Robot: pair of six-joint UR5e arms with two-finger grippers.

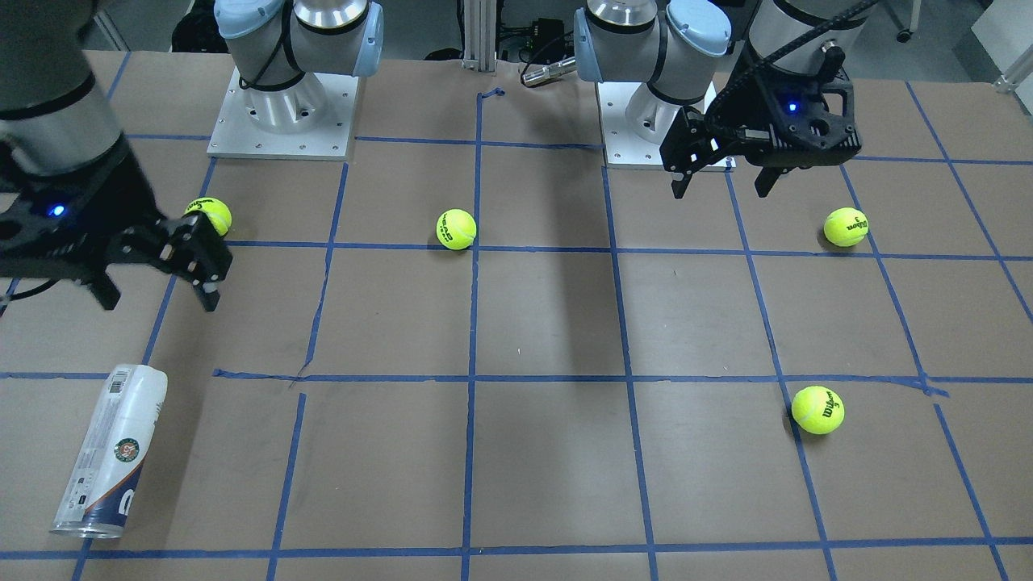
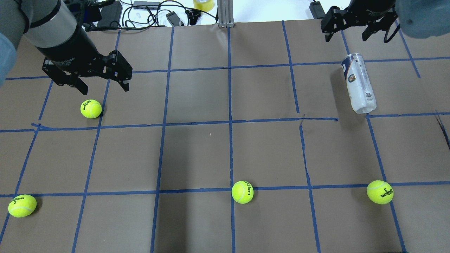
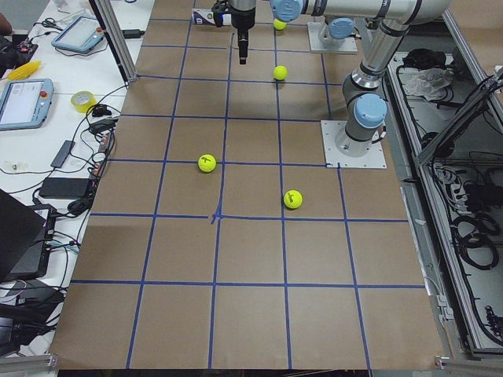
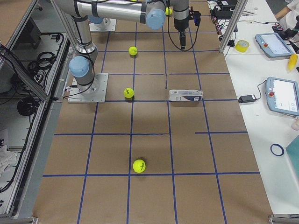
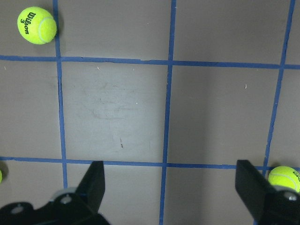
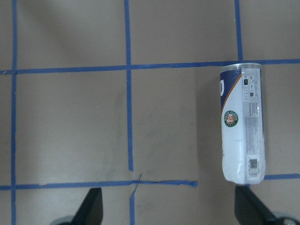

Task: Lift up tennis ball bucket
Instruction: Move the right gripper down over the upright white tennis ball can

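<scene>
The tennis ball bucket is a clear tube with a white and navy label and a round emblem. It lies on its side on the brown paper, near the far edge on my right side, and it also shows in the overhead view and the right wrist view. My right gripper is open and empty. It hovers above the table, apart from the tube, and also shows in the overhead view. My left gripper is open and empty over the other half of the table, far from the tube, and also shows overhead.
Several yellow-green tennis balls lie scattered on the blue-taped grid. One is just below the left gripper, one is in the middle, one is on the right and one is at the near left. Cables and a tape roll lie beyond the far edge.
</scene>
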